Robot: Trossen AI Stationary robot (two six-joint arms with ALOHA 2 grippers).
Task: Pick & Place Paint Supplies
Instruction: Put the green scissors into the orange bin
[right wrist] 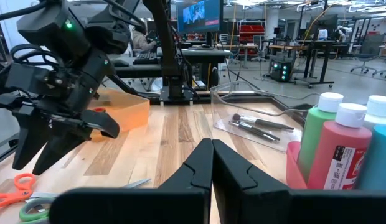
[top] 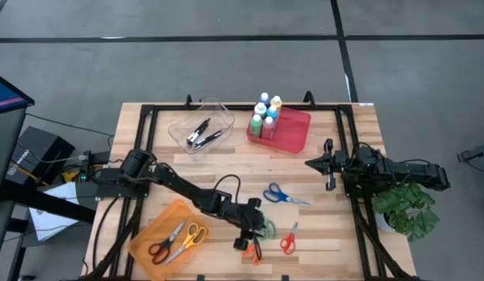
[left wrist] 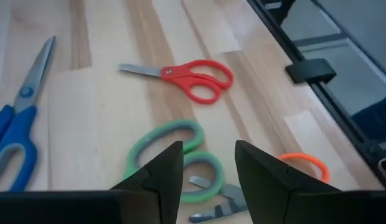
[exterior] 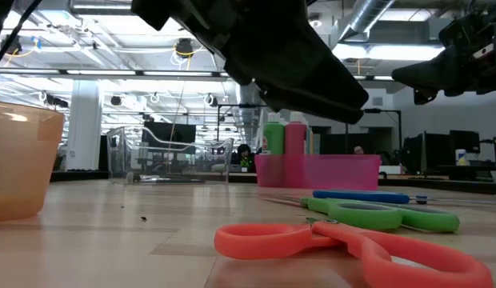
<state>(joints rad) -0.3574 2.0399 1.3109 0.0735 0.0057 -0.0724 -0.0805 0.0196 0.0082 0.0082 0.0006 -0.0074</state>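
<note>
Glossy plastic paint bottles (top: 265, 115), wooden table (top: 328, 218)

Both arms are matte black, built of blocky jointed segments. The left arm (top: 179, 186) carries a looping black cable near its wrist and a small green light at its base. The right arm (top: 398, 173) ends in angular, wedge-shaped black fingers (right wrist: 199, 167).

Evenly bright under overhead ceiling strips (exterior: 144, 74), glaring white in the low view. Soft, short shadows on the desk (top: 336, 234). Blurred up close: orange scissors (exterior: 344, 244) and dark arm (exterior: 272, 48).
</note>
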